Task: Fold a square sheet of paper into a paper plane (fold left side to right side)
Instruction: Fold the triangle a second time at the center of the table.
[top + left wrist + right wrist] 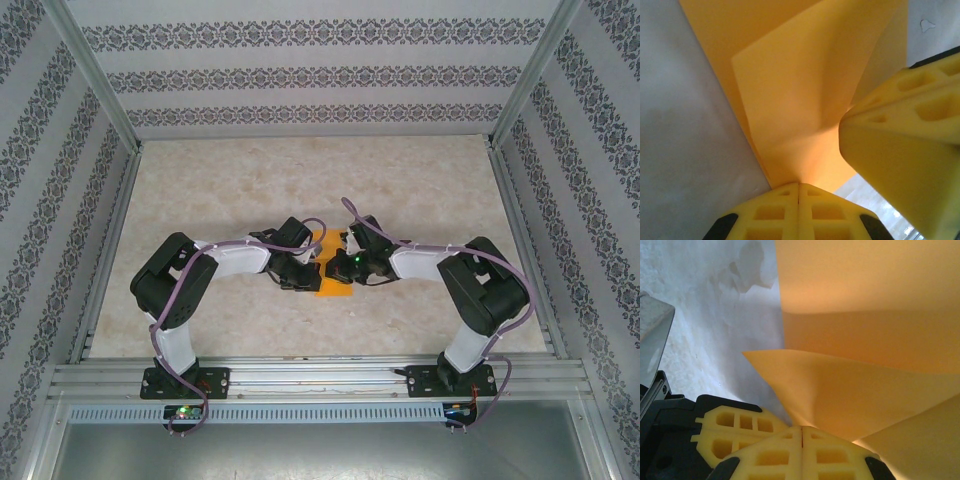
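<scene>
1. Sheet of paper (335,287) (bright orange, plain) sits about midway between the left and right edges of the desk (250,180), somewhat nearer the near edge than the far one.
2. From overhead it reads as a narrow, angular strip rather than a flat square. Most of it is hidden under the two wrists.
3. Left end effector (306,272) reaches in from the left-edge side and right end effector (345,266) from the right-edge side. Their tips come close together over the paper.
4. Left wrist view: left end effector (798,186) is clenched. Its yellow fingers (770,215) press together, with the low tip of the sheet (805,90) pinched in the seam between them.
5. Same view: one orange layer overlaps another along a slanted edge (a fold, by the look). The sheet's left edge runs along the grey desk surface (685,140).
6. Same view: a finger of the right end effector (900,150) stands at the right, against the paper's edge.
7. Right wrist view: right end effector (801,429) is clenched the same way, grasping a corner of the sheet (865,340) between its pads.
8. Same view: a pointed flap fans out from the grip, in front of a broader layer with a soft crease across it.
9. Same view: the left end effector's yellow finger (730,432) and black body sit just beside the grip, low on the left, with pale desk (705,315) beyond.
10. Cannot tell whether the sheet's underside rests flat on the desk.
</scene>
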Robot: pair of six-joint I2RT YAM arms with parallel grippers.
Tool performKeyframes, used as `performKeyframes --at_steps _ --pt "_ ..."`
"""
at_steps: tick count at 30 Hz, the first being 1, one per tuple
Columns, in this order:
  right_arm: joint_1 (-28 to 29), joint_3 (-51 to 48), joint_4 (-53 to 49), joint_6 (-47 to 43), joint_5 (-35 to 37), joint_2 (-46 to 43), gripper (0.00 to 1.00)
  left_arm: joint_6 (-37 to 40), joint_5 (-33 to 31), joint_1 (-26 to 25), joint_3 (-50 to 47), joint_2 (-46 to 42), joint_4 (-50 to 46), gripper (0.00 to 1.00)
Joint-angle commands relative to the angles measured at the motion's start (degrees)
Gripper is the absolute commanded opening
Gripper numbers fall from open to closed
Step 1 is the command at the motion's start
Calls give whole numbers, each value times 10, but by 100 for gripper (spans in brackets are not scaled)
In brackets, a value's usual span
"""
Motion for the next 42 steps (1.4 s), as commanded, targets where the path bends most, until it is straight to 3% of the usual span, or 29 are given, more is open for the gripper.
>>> performKeyframes --at_steps 1,42 --pt "5 -1 11 7 -3 13 0 9 -39 -6 -7 25 -33 0" --pt "-8 43 -109 -77 87 41 0 8 -63 -9 0 45 -75 0"
